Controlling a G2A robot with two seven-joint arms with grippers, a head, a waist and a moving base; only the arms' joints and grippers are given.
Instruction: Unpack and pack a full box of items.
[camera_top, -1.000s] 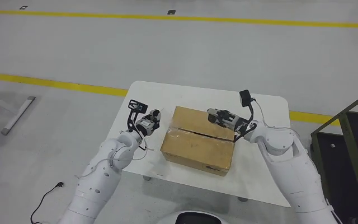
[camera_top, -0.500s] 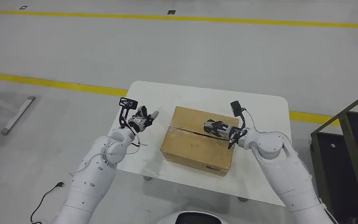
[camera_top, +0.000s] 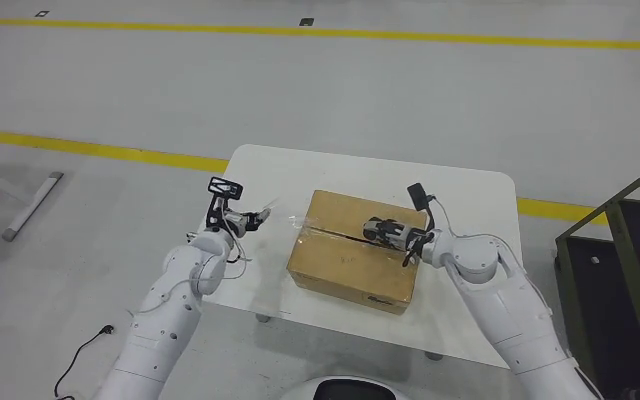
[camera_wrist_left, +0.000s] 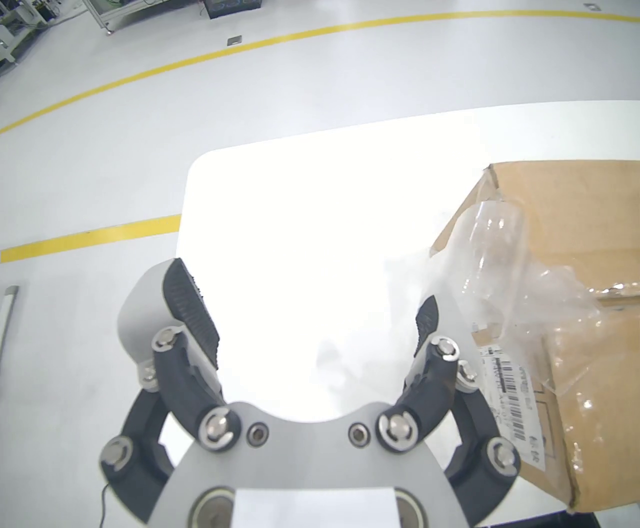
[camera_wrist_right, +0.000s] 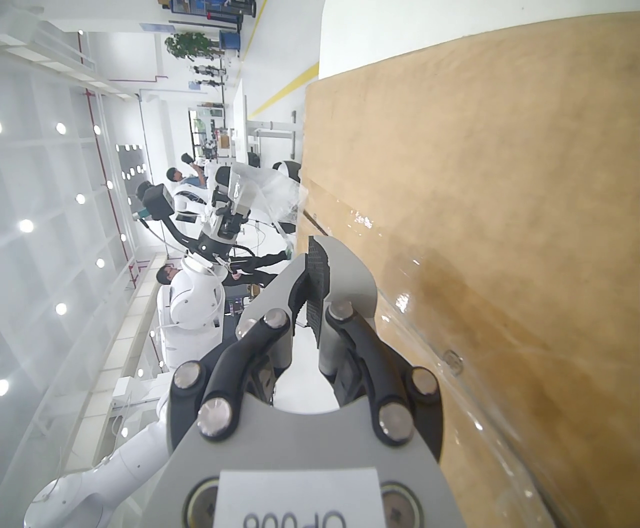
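Left tool (camera_wrist_left: 302, 287) spread beside box (camera_wrist_left: 575, 210), loose clear tape (camera_wrist_left: 500, 245), right tool (camera_wrist_right: 312, 260) closed

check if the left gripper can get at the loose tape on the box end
Probably yes: the left gripper is open, and the loose tape curls off the box right beside one of its fingers, with nothing between them.

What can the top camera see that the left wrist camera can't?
Top view alone: the right gripper, shut, at the top seam of the cardboard box. Left wrist view alone: a barcode label on the box's side. Both: the left gripper, open, the cardboard box, loose clear tape at its corner, and the white table.
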